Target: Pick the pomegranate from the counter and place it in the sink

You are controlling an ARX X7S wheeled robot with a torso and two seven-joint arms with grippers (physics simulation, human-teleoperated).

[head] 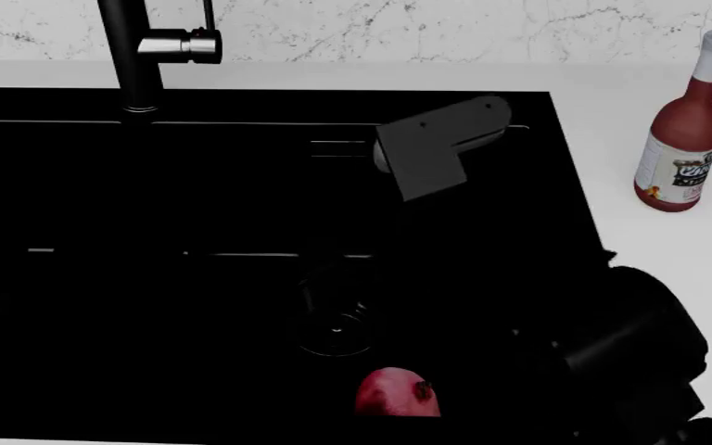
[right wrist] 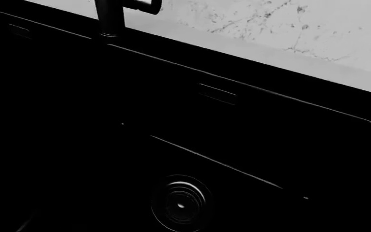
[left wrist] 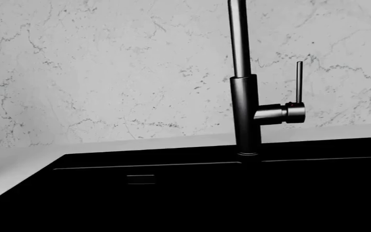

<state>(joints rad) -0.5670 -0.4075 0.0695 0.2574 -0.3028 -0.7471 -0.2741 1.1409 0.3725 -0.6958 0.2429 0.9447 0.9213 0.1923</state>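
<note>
While the pomegranate lies in the black sink near a drain, apparently delivered, neither gripper's jaws show clearly enough to tell open from closed.

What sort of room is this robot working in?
Most likely a kitchen, rendered in simulation. A large black double-basin sink with a tall black faucet is set into a white counter against a marble backsplash; a red sauce bottle stands beside it.
</note>
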